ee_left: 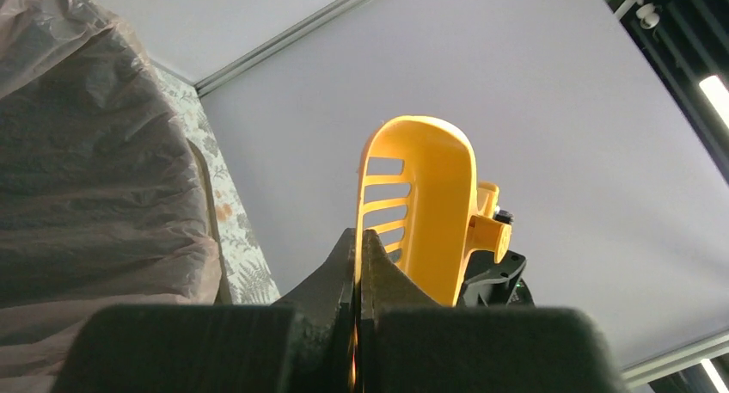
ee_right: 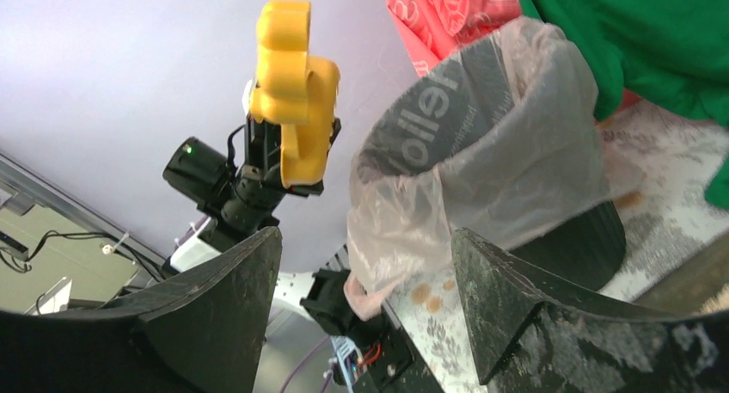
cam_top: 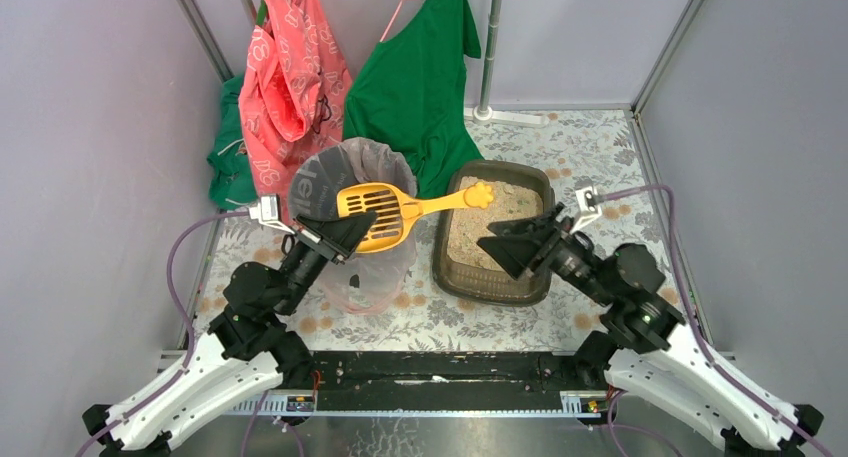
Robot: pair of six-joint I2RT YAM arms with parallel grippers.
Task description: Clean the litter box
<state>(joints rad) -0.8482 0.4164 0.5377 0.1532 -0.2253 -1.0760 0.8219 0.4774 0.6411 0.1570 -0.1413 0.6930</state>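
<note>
Right now the left gripper (cam_top: 352, 233) is clamped on the rim of the yellow scoop (cam_top: 378, 215) at its slotted head; the left wrist view shows the fingers pinched flat on the plastic edge. The scoop head hangs over the mouth of the round bin (cam_top: 318, 177), and the handle reaches right so its paw-shaped end sits above the far-left corner of the litter box (cam_top: 490, 289). The litter box lies just beside the bin on its right, on the floral table cover (cam_top: 400, 322), with sandy litter inside. The right gripper (cam_top: 503, 255) hovers over the box's near half, jaws spread, nothing between them. I read this as a handover of the scoop to the right gripper, and I can't make out any waste in the scoop head. Next move, as I judge it, is to close the right gripper on the scoop's handle near the paw end. A grip on the head rim looks awkward for digging, so a handover to the right gripper at the handle makes sense. In the way is the loose clear bag liner (ee_right: 481, 161) bulging off the bin, which could snag the scoop. A pink garment (cam_top: 295, 77) and a green shirt (cam_top: 415, 87) hang at the far side.
</note>
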